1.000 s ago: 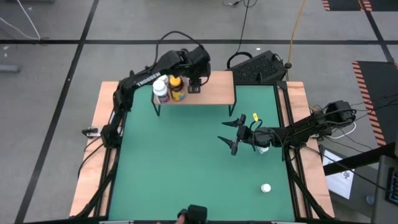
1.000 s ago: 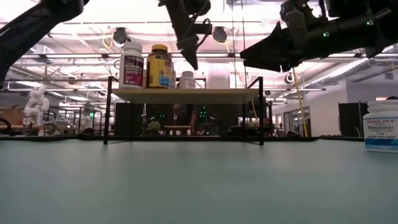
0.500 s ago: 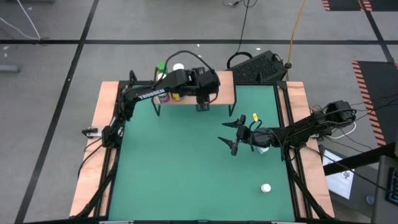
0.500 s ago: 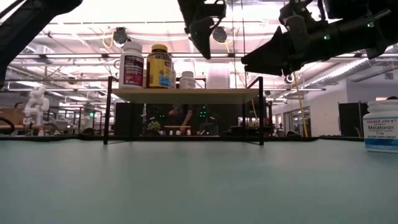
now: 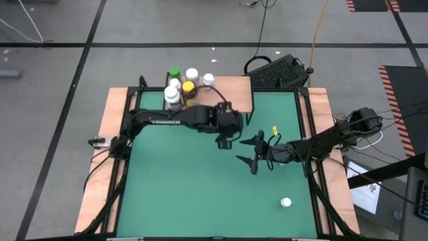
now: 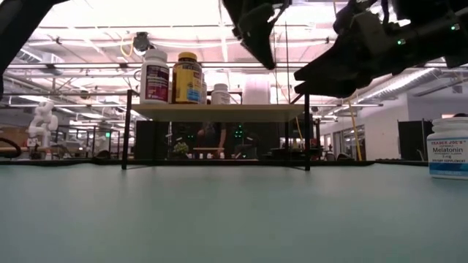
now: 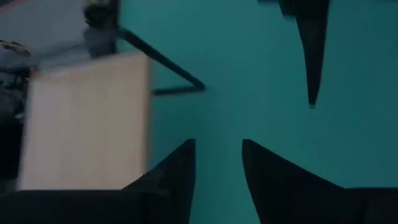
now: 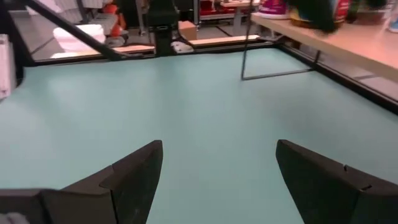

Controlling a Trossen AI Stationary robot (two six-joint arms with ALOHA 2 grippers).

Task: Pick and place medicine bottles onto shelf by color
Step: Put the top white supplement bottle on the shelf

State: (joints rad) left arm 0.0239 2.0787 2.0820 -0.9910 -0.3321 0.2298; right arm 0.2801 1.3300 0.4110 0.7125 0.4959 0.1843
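The shelf (image 5: pixel 231 94) stands at the table's far edge and carries several medicine bottles at its left end. Among them are a green-capped one (image 5: pixel 174 72), an amber one with a yellow cap (image 5: pixel 189 90) and white ones (image 5: pixel 172 98). In the low view a white magenta-labelled bottle (image 6: pixel 154 75) and the amber one (image 6: pixel 187 77) stand upright on the board (image 6: pixel 219 111). Another white bottle (image 5: pixel 286 201) stands on the mat near the right edge. My left gripper (image 5: pixel 225 138) hovers open and empty over the mat in front of the shelf. My right gripper (image 5: pixel 253 152) hangs wide open just to its right.
The green mat (image 5: pixel 180 181) stretches bare from the shelf toward the near edge. The white Melatonin-labelled bottle (image 6: pixel 447 148) stands upright at the low view's right. The two grippers are close together mid-table. The shelf's right half (image 7: pixel 87 118) carries nothing.
My left gripper has drawn back from above the shelf toward the table's near edge and right. It has come off the board out over the mat and ended beside the right gripper. With the arm gone, the bottles at the shelf's far left show.
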